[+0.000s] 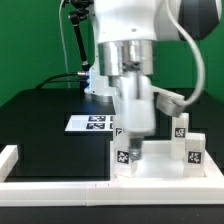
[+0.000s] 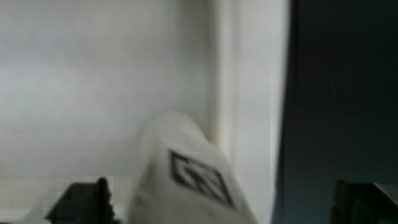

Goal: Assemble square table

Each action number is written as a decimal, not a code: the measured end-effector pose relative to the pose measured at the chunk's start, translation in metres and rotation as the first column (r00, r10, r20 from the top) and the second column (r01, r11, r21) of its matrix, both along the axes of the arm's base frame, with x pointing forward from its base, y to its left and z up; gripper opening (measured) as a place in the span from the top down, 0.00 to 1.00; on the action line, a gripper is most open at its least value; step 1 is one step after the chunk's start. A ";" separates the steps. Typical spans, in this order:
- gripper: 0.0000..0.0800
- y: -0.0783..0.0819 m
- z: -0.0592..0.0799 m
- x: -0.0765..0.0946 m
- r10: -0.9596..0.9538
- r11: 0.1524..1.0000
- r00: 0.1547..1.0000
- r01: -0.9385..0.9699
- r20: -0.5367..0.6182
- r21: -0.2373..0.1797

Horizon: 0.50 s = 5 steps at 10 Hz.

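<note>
The square table's white slab (image 1: 160, 172) lies at the front on the exterior view's right. A white tagged leg (image 1: 124, 156) stands upright at its near left corner. My gripper (image 1: 129, 143) has come straight down over that leg. In the wrist view the leg (image 2: 187, 170) rises between the two dark fingertips (image 2: 82, 203), with a gap on each side, so my gripper (image 2: 222, 206) is open and holds nothing. Two more tagged legs (image 1: 181, 126) (image 1: 195, 150) stand upright at the slab's right corners. The arm hides the slab's far left corner.
The marker board (image 1: 92, 123) lies flat on the black table behind the slab. A low white border wall (image 1: 12, 157) runs along the front and left of the work area. My arm's white base with a cable (image 1: 92, 82) stands at the back.
</note>
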State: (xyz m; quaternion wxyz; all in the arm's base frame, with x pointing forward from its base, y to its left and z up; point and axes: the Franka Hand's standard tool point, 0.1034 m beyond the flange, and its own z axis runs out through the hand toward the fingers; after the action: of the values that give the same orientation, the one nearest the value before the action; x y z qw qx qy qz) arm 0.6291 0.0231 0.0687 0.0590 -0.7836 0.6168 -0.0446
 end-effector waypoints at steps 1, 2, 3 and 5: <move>0.20 -0.004 0.002 0.004 0.060 0.998 0.998 -0.060 0.012 -0.013; 0.19 -0.004 0.001 0.003 0.159 0.987 0.987 -0.158 0.014 -0.032; 0.19 -0.006 0.001 0.003 0.220 0.975 0.975 -0.220 0.013 -0.045; 0.19 -0.017 0.003 0.005 0.504 0.858 0.864 -0.502 -0.008 -0.113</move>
State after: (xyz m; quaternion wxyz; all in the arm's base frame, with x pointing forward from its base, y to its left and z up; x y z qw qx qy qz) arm 0.6343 0.0060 0.0718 0.0316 -0.9189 0.3868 -0.0703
